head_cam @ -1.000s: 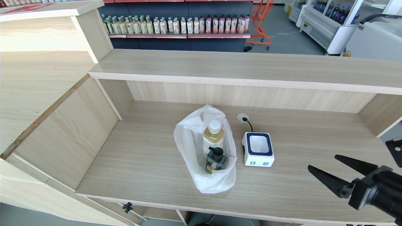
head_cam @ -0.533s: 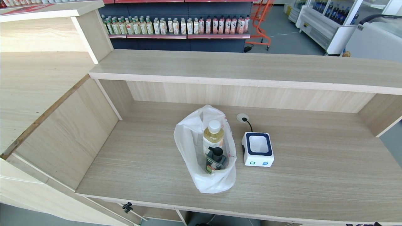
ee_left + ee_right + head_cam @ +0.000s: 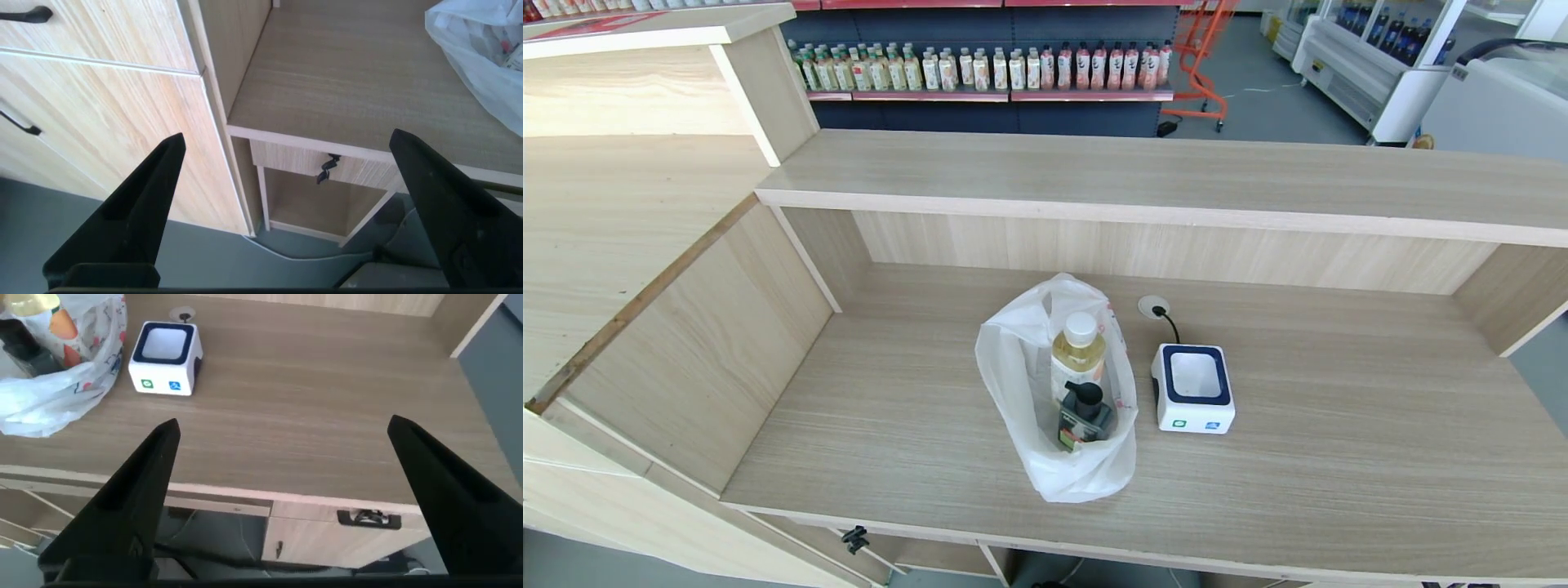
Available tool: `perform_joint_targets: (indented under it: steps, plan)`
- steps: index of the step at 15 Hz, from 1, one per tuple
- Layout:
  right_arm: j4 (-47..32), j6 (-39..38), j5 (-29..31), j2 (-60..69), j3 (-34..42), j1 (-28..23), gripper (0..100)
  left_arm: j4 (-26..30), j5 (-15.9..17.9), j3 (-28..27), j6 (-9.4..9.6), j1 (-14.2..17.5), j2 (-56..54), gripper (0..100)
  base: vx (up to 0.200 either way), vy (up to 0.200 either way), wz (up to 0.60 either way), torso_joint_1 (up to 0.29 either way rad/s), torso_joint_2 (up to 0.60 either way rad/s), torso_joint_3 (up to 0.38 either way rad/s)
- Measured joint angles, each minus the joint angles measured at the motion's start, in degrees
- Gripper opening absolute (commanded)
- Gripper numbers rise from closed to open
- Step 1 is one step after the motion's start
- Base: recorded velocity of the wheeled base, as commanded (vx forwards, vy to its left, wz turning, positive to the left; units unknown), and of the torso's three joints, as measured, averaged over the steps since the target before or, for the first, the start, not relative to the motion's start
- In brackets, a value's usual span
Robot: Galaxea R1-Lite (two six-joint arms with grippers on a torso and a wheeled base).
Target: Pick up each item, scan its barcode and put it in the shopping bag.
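Left tool (image 3: 288, 137) and right tool (image 3: 283, 423) gape empty; shopping bag (image 3: 1005, 380) sits ahead between them.

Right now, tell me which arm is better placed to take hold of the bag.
Left, probably. Both grippers are open and empty. The left gripper has bare counter between it and the bag; the scanner stands close beside the bag, on the side of the right gripper.

Bag (image 3: 1013, 384) on counter (image 3: 1339, 474), near middle. Inside bag: bottle (image 3: 1080, 347) upright toward back, pump bottle (image 3: 1085, 412) just before it. Scanner (image 3: 1192, 388) on counter, just right of bag. Cable hole (image 3: 1154, 306) behind scanner. Raised ledge (image 3: 1143, 175) behind counter; drinks shelf (image 3: 980, 69) beyond ledge.
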State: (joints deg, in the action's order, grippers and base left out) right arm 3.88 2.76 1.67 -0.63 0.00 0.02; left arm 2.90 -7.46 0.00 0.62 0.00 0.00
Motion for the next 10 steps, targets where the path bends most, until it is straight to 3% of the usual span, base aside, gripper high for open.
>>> perform_joint_targets:
  steps: [3, 4, 10]
  plan:
    - [0.0, -2.8, 0.0, 0.7, 0.0, 0.0, 100, 0.0, 0.0, 0.0, 0.00, 0.0, 0.0, 100, 0.000, 0.000, 0.00, 0.000, 0.00, 0.000]
    - [0.0, -3.1, 0.1, 0.7, 0.0, 0.0, 0, 0.0, 0.0, 0.0, 0.00, 0.0, 0.0, 100, 0.000, 0.000, 0.00, 0.000, 0.00, 0.000]
    - [0.0, -3.1, -0.1, 0.9, 0.0, 0.0, 0, 0.0, 0.0, 0.0, 0.00, 0.0, 0.0, 100, 0.000, 0.000, 0.00, 0.000, 0.00, 0.000]
